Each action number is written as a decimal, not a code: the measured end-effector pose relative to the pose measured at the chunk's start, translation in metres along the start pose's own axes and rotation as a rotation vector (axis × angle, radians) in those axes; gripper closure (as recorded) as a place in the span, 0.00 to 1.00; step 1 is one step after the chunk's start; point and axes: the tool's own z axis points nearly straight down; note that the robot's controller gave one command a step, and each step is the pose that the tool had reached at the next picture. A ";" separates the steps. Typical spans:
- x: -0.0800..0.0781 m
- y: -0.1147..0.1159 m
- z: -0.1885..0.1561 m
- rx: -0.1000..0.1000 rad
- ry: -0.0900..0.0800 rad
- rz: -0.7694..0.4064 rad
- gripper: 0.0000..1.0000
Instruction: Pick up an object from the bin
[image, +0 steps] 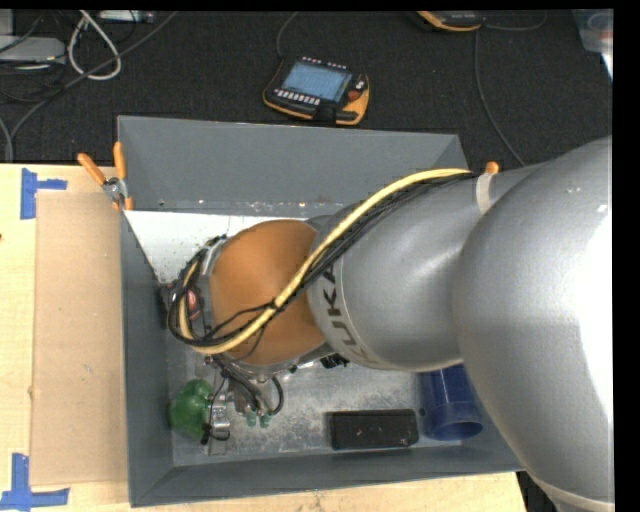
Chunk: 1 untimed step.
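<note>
My gripper (222, 416) is low in the bin's front left corner, beneath the orange cover of the wrist. A small, rounded green thing (186, 409) lies on the bin floor right against the gripper's left side, partly hidden by it. Whether the gripper holds it cannot be made out.
A flat black rectangular block (373, 430) lies on the floor near the bin's front wall, to the right of the gripper. Further right a blue cylinder (450, 408) lies on its side partly under the arm. The arm covers the bin's middle and right side.
</note>
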 end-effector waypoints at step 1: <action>-0.002 -0.002 -0.004 -0.002 -0.007 0.007 0.00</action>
